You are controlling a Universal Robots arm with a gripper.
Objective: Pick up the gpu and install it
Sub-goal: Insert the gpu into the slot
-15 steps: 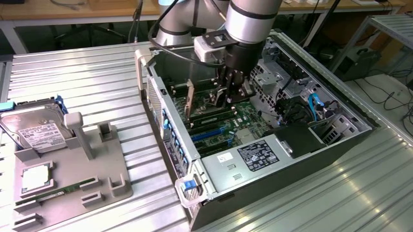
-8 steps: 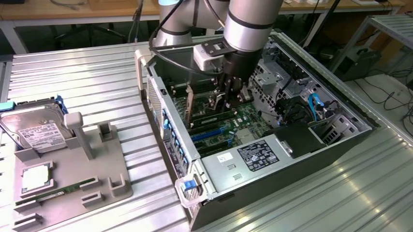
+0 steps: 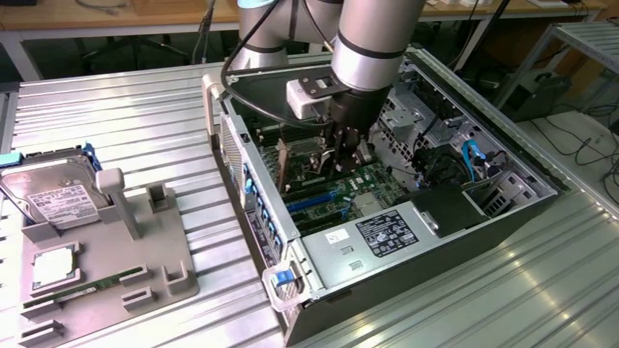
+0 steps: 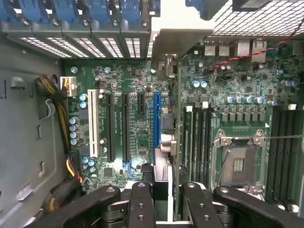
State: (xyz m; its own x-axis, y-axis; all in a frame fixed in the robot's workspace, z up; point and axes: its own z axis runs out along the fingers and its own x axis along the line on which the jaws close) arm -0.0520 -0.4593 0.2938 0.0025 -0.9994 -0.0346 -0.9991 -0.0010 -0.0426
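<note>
The claw point(image 4: 166, 202) is clenching the graphics card point(image 4: 166, 142) between its black fingers point(image 4: 141, 204), gripping the thin card by its upper edge so that the wrist view is looking straight down along it. The card is hanging directly under the claw, edge-on, with its long axis running away from the fingers toward the pale metal bracket point(image 4: 173, 42) at its far end, which is sitting up against the slotted rear wall of the computer case point(image 3: 541, 190). Just beside the card's edge the blue slot point(image 4: 156, 118) is lying parallel to it, so card and slot are looking lined up lengthwise but, by my reading, a little offset sideways. Whether the card's lower edge is touching the slot is hidden. Beyond it the green motherboard point(image 4: 133, 128) is spreading out under the card. In the exterior view the claw point(image 3: 341, 156) is reaching down into the open case, and well apart, toward the exterior view's left, a grey tray point(image 3: 164, 246) is holding a hard drive point(image 3: 53, 196) and a memory stick point(image 3: 92, 286).
</note>
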